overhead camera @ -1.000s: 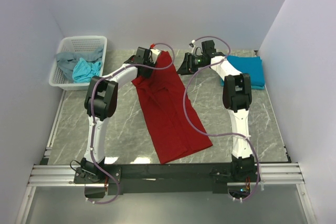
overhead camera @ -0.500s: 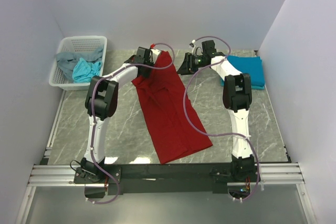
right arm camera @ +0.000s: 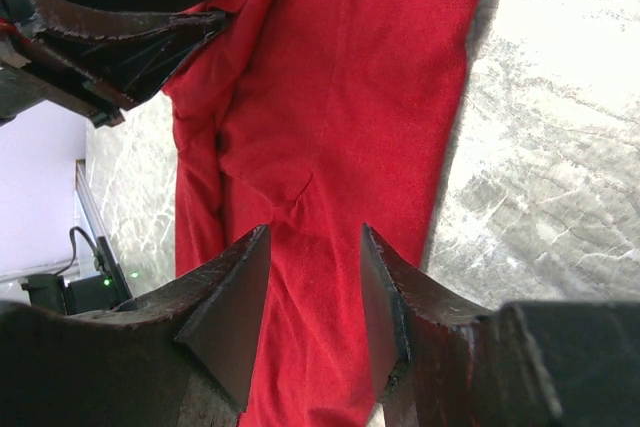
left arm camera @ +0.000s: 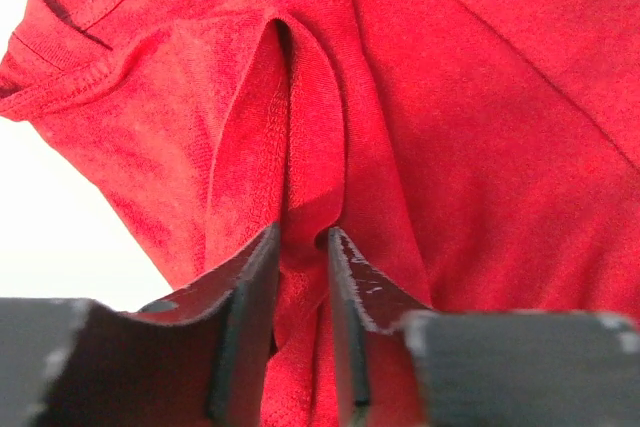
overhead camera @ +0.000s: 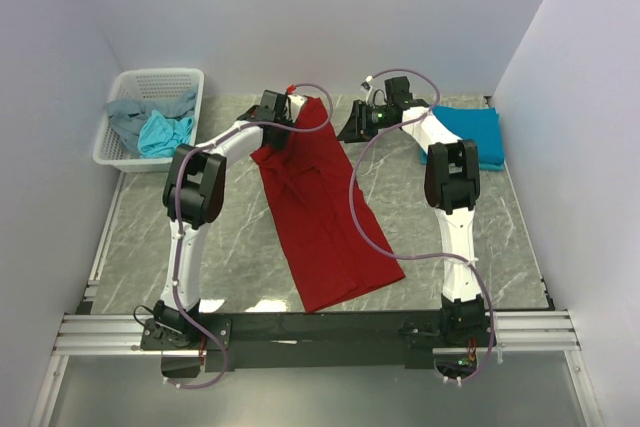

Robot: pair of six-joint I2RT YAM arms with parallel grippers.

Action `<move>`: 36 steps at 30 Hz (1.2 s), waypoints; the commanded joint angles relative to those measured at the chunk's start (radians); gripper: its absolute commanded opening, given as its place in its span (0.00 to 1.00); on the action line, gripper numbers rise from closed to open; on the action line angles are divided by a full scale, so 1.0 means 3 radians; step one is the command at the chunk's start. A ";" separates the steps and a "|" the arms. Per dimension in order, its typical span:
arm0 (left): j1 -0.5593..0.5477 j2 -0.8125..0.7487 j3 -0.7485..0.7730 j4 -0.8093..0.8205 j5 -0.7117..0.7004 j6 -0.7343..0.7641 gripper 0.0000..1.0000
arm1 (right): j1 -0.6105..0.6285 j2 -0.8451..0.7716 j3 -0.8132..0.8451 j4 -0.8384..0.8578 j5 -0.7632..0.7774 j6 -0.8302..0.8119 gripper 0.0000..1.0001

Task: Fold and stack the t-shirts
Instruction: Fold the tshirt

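A dark red t-shirt [overhead camera: 322, 217] lies as a long folded strip across the middle of the table, its far end lying at the back. My left gripper [overhead camera: 291, 113] is closing on a bunched fold of that red cloth [left arm camera: 450, 97], and the fold shows between the left gripper's [left arm camera: 303, 237] narrow jaws. My right gripper [overhead camera: 351, 127] hovers open just right of the shirt's far end. Only flat red cloth [right arm camera: 340, 97] shows below the right gripper's [right arm camera: 315, 237] apart fingers. A folded teal-blue t-shirt [overhead camera: 472, 133] lies at the back right.
A white mesh basket [overhead camera: 160, 75] at the back left holds a grey shirt [overhead camera: 124, 117] and a light turquoise one [overhead camera: 166, 134]. The marble table [overhead camera: 230, 247] is walled on three sides. The left arm's dark fingers [right arm camera: 130, 37] show in the right wrist view.
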 commanded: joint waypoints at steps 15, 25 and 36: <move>-0.0005 -0.0188 0.0273 0.0046 0.0137 -0.0116 0.00 | -0.0040 -0.0235 -0.0001 0.0048 -0.0102 -0.0012 0.48; -0.0091 -0.0183 0.0636 -0.0077 0.0791 -0.0346 0.00 | -0.0086 -0.0266 -0.0012 0.0048 -0.0071 -0.0028 0.48; -0.0357 0.0231 0.1168 0.0025 0.1247 -0.0934 0.11 | -0.0213 -0.0296 -0.0047 0.0094 -0.0066 0.0008 0.48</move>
